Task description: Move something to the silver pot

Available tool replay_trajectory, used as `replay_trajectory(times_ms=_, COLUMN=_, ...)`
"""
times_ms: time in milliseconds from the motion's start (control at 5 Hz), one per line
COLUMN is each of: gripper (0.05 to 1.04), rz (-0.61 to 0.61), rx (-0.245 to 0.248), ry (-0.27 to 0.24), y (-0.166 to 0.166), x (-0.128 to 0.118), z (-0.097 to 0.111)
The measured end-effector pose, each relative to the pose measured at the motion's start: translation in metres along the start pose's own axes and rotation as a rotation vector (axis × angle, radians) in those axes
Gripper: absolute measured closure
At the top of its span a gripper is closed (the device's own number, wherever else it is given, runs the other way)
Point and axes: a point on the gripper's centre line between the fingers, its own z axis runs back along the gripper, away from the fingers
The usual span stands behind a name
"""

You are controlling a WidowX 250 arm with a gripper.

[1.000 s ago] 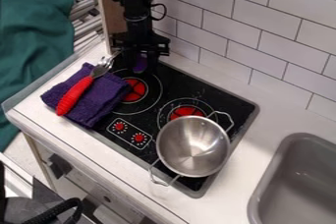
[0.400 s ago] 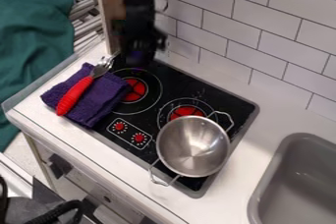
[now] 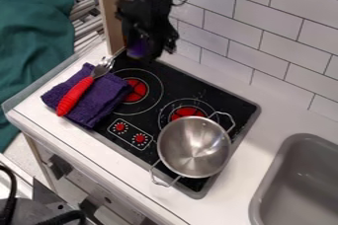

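Gripper (image 3: 141, 52) has moved, blurred, apparently holding a partly hidden purple object (image 3: 137, 49).

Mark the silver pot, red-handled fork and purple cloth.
Silver pot (image 3: 195, 156): camera view, on its inner bottom.
Red-handled fork (image 3: 76, 94): camera view, mid-handle.
Purple cloth (image 3: 109, 95): camera view, upper surface beside the fork handle.

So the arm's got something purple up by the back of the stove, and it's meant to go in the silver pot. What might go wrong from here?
The gripper might drop the purple thing on the cooktop on the way.
The pot sits off-centre on its burner, so a bump could shift it.
A low swing might snag the fork lying across the towel.
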Motion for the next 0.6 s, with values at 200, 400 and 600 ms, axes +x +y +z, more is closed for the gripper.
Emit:
replay_trajectory(times_ms=200, gripper=0.578, rz=0.028, rx=-0.045, ry=0.077, y=-0.027, x=-0.044, z=-0.001)
replay_trajectory(times_ms=400, gripper=0.578, rz=0.026, rx=-0.088, ry=0.120, y=-0.050, x=-0.076, z=-0.010)
replay_trajectory(times_ms=600, gripper=0.578, rz=0.016, rx=-0.136, ry=0.089, y=-0.073, x=-0.075, z=-0.013)
